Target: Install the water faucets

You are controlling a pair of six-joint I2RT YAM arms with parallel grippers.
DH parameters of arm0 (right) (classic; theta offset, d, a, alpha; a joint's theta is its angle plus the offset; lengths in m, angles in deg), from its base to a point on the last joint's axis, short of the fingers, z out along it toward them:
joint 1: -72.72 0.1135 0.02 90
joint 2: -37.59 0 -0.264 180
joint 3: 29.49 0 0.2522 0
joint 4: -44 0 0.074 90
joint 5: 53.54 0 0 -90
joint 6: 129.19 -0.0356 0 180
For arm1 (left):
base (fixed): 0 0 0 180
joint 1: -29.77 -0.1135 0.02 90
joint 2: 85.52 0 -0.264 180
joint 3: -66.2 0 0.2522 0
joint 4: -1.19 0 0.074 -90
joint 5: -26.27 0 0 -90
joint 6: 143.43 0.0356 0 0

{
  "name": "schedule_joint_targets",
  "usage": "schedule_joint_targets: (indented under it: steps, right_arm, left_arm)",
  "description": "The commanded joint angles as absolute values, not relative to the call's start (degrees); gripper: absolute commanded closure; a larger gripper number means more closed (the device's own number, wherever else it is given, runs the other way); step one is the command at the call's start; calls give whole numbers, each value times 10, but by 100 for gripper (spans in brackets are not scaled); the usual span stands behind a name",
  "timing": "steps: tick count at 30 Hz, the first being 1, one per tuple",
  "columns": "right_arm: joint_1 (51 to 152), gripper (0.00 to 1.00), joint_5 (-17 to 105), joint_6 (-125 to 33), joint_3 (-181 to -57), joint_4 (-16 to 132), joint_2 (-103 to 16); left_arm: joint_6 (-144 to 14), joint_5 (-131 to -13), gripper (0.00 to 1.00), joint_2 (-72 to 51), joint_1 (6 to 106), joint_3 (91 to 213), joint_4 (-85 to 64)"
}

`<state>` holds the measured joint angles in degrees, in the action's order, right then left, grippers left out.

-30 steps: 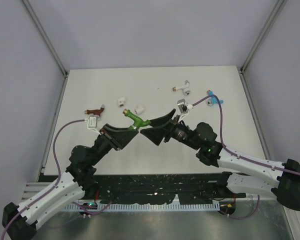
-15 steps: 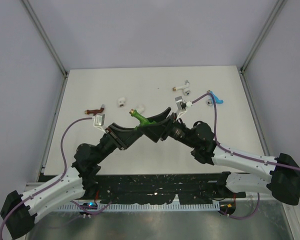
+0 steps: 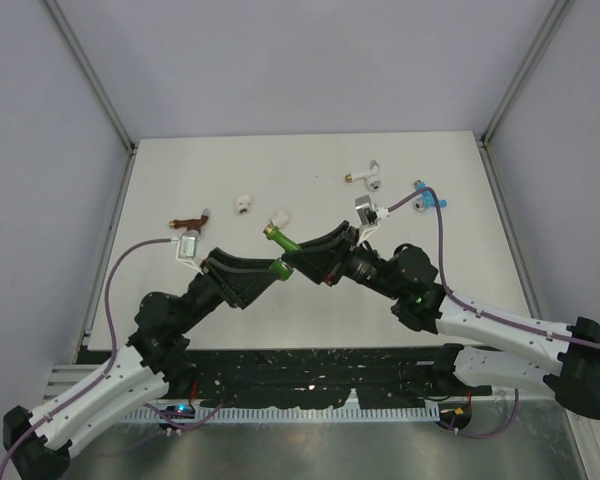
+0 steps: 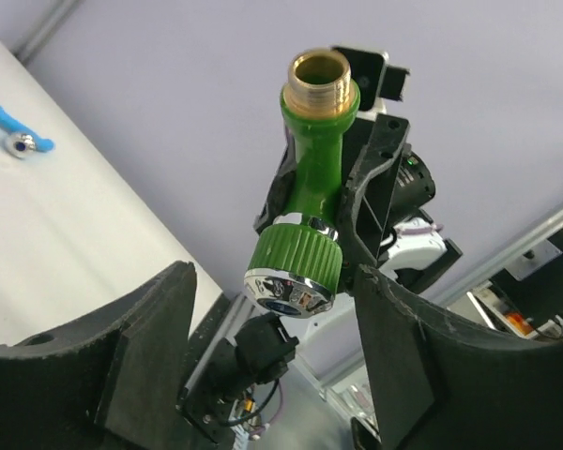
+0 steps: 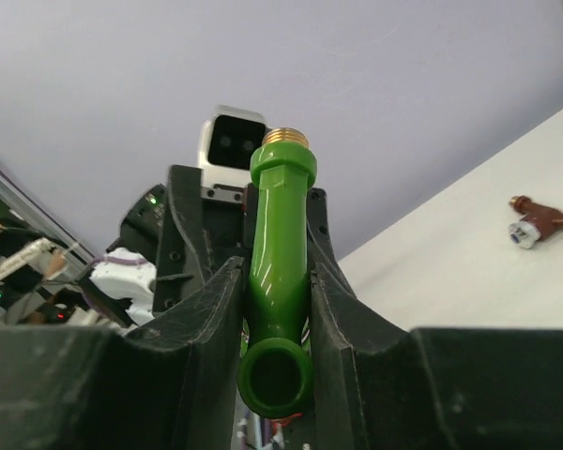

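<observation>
Mid-air over the near-centre of the table [image 3: 180, 170], the two arms meet tip to tip w/ the green faucet [image 5: 280, 272] between them. R gripper [image 5: 278, 281] is clamped on its smooth green stem, pads flush both sides, brass thread [image 4: 321, 73] pointing up. L gripper [image 4: 277, 300] has its jaws parted partway, flanking the chrome-capped knob [image 4: 286, 286] w/ a gap each side, no contact.

Farther back on the tabletop lie the brown faucet [image 3: 188, 221], two white fittings [image 3: 243, 204] [image 3: 279, 216], the white faucet [image 3: 365, 176] and the blue faucet [image 3: 427, 197], all loose and well apart.

Risks, my read: the stem is round and glossy, so it could rotate or slide in R's pinch if loaded off-axis. L's fingers sit close to the knob; a skewed retreat could clip it and knock the part loose, dropping it onto the table. Cables loop near both wrists, poss. snag. Can't tell where it mounts.
</observation>
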<state>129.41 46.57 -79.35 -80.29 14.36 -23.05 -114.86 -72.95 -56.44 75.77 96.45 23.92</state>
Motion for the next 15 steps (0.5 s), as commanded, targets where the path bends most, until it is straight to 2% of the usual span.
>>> schedule_joint_targets:
  steps: [1, 3, 6, 15]
  right_arm:
    - [1293, 95, 469, -689, -823, 225, -163]
    - [1292, 95, 495, -636, -843, 287, -145]
    - [1292, 95, 532, -566, -861, 338, -131]
    - [1293, 95, 615, -425, -904, 467, -97]
  left_arm:
    - [-983, -749, 23, -644, 731, 1060, -7]
    - [-882, -759, 16, -659, 727, 1108, -105]
    - [-769, -801, 12, -644, 725, 1189, -223]
    - [-563, -933, 12, -504, 725, 1389, -408]
